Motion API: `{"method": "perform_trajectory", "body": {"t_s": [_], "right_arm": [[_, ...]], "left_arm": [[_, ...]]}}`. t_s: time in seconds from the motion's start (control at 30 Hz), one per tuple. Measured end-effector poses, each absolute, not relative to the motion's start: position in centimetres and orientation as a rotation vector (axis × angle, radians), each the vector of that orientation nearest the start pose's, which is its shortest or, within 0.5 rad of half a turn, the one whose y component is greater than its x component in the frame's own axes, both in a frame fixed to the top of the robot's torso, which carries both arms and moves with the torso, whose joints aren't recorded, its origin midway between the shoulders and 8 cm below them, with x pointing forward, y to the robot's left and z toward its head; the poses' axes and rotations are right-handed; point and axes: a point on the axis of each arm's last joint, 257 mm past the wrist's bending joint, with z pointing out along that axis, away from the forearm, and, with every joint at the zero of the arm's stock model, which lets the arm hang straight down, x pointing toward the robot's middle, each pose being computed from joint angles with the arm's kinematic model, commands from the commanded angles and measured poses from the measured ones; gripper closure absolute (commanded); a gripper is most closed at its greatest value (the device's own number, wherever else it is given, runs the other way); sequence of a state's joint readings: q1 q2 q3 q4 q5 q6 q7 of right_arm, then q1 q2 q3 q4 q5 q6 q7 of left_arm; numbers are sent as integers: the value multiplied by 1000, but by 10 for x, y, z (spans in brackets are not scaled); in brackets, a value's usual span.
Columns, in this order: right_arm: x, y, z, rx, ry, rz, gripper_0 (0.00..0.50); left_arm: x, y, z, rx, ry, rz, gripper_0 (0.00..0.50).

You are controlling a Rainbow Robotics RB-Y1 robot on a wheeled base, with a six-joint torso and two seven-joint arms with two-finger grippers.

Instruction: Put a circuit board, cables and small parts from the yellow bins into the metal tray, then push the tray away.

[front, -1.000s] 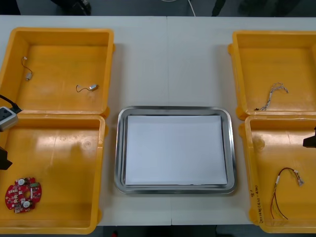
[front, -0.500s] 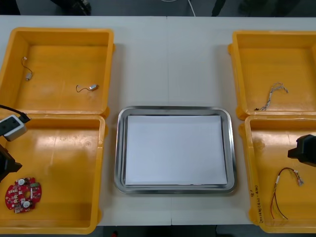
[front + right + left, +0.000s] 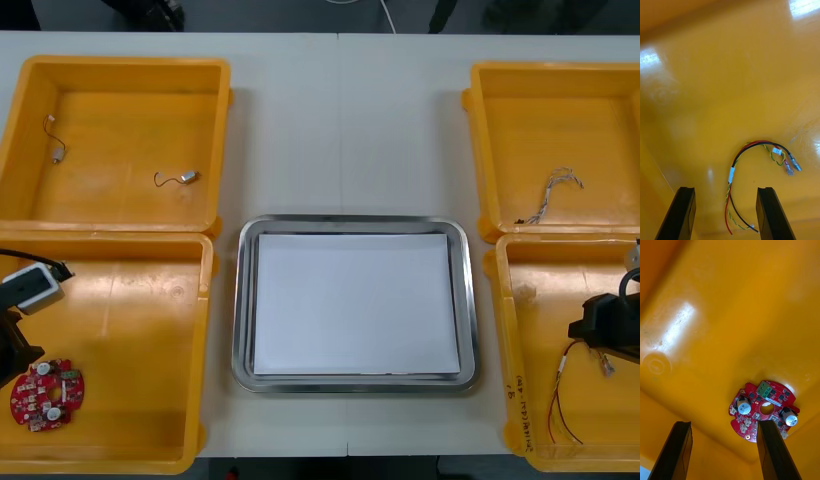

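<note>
A round red circuit board (image 3: 47,393) lies in the near left yellow bin (image 3: 130,350). My left gripper (image 3: 15,350) hovers just above it at the bin's left edge. In the left wrist view the gripper (image 3: 726,453) is open, with the board (image 3: 763,410) ahead of it and close to one finger (image 3: 773,450). A red and yellow cable (image 3: 572,385) lies in the near right bin (image 3: 530,400). My right gripper (image 3: 605,330) hangs over its upper end. It stands open (image 3: 727,215), the cable (image 3: 752,168) running down between the fingers. The metal tray (image 3: 240,300) sits in the middle, white inside.
The far left bin (image 3: 120,70) holds two small metal parts with thin wires (image 3: 185,177) (image 3: 57,150). A twisted blue and white cable (image 3: 555,193) lies in the far right bin (image 3: 560,80). Bare table stretches beyond the tray.
Both arms have come in from the table's sides. The left gripper moved down toward the board, and the right gripper moved inward over the red and yellow cable.
</note>
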State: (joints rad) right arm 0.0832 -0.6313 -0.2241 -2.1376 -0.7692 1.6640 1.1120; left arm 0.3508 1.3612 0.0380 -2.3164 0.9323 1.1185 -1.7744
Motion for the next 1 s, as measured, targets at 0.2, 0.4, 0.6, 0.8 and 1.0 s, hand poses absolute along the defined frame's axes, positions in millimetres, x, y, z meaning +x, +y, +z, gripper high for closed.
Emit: {"method": "perform_trajectory", "body": {"t_s": [0.2, 0.4, 0.6, 0.8, 1.0], "right_arm": [[344, -342, -280, 426, 2721, 229, 33], [345, -343, -286, 449, 2720, 227, 32], [349, -343, -299, 457, 2723, 220, 32], [347, -342, -307, 447, 2738, 196, 33], [345, -342, -317, 445, 2744, 172, 32]], "left_arm": [[317, 371, -256, 1262, 2402, 317, 0], [314, 370, -266, 1317, 2371, 341, 0], [305, 369, -278, 1363, 2369, 346, 0], [297, 361, -291, 1422, 2361, 339, 0], [298, 353, -297, 1464, 2342, 331, 0]]}}
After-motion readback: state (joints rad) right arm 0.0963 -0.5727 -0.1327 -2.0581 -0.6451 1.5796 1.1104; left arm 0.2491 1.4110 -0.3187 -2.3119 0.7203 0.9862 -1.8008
